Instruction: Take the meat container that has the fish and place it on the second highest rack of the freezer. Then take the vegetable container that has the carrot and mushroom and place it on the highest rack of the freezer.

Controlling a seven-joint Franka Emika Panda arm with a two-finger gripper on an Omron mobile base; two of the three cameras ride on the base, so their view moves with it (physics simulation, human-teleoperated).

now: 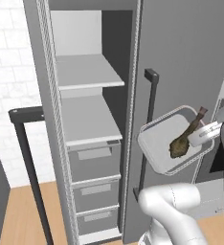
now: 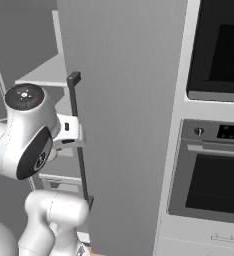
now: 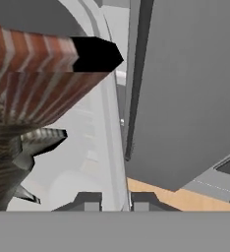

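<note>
The freezer (image 1: 47,119) stands open, its door (image 1: 190,57) swung out to the left with the dark bar handle (image 1: 150,124). Inside are the highest rack (image 1: 87,72) and, below it, the second highest rack (image 1: 87,119), both bare. My gripper (image 1: 200,136) is shut on the right rim of the pale meat container (image 1: 159,141), which hangs tilted in the air in front of the shut door, right of the shelves. The brown fish (image 1: 183,141) lies in it. In the hand view the container rim (image 3: 112,123) runs up from between my fingertips (image 3: 90,201), and the fish (image 3: 18,98) looms at left.
Three grey drawers (image 1: 95,160) sit under the shelves. The black bar at the left is the handle of the freezer's open door. Black-fronted ovens (image 2: 214,170) are built in to the right of the shut door (image 2: 129,100). My own arm (image 2: 24,135) is low in front.
</note>
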